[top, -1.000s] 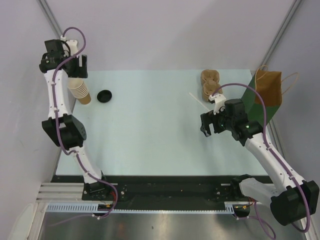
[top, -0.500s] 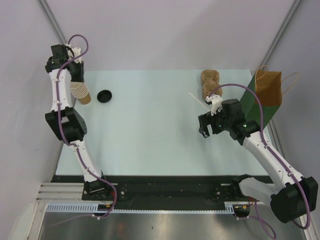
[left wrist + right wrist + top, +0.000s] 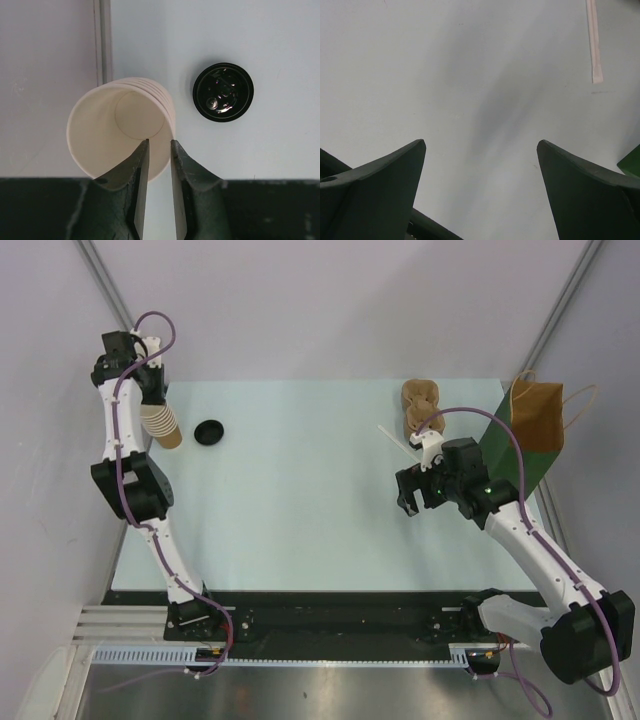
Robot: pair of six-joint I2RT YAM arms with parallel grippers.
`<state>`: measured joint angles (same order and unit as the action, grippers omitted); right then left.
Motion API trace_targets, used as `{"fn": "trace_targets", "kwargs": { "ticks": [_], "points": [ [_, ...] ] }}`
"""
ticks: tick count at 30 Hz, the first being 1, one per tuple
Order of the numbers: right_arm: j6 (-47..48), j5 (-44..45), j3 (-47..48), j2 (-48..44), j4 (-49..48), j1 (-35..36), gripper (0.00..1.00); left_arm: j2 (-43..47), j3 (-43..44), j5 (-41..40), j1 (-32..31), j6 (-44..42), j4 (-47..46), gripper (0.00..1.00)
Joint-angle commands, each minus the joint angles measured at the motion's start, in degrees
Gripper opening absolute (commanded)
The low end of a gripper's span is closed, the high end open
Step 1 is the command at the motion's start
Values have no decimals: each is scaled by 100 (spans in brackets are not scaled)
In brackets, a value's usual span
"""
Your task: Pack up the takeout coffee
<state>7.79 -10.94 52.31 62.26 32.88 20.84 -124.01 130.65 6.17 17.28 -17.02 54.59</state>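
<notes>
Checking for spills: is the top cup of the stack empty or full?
Empty: the left wrist view looks straight into the top cup and shows its bare pale bottom.

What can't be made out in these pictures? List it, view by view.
Green paper bag: its inside, top view, hidden by its own walls.
Stack of pale paper cups: rim under the left gripper, left wrist view, covered by the fingers; grip unclear.
Paper-wrapped straw: far end, right wrist view, cut by top edge.

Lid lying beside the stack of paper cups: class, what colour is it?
The lid is black; the left wrist view shows it best.
</notes>
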Motion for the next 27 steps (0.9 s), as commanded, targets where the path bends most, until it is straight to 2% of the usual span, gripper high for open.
{"fn": "trace_targets", "kwargs": {
  "ticks": [1,27],
  "points": [
    [91,57,-11,49,-54,43,100,-53,268,33,74,-12,-45,28],
    [12,22,-11,111,-71,16,100,70,233,507,153,128,-98,29]
  ]
}}
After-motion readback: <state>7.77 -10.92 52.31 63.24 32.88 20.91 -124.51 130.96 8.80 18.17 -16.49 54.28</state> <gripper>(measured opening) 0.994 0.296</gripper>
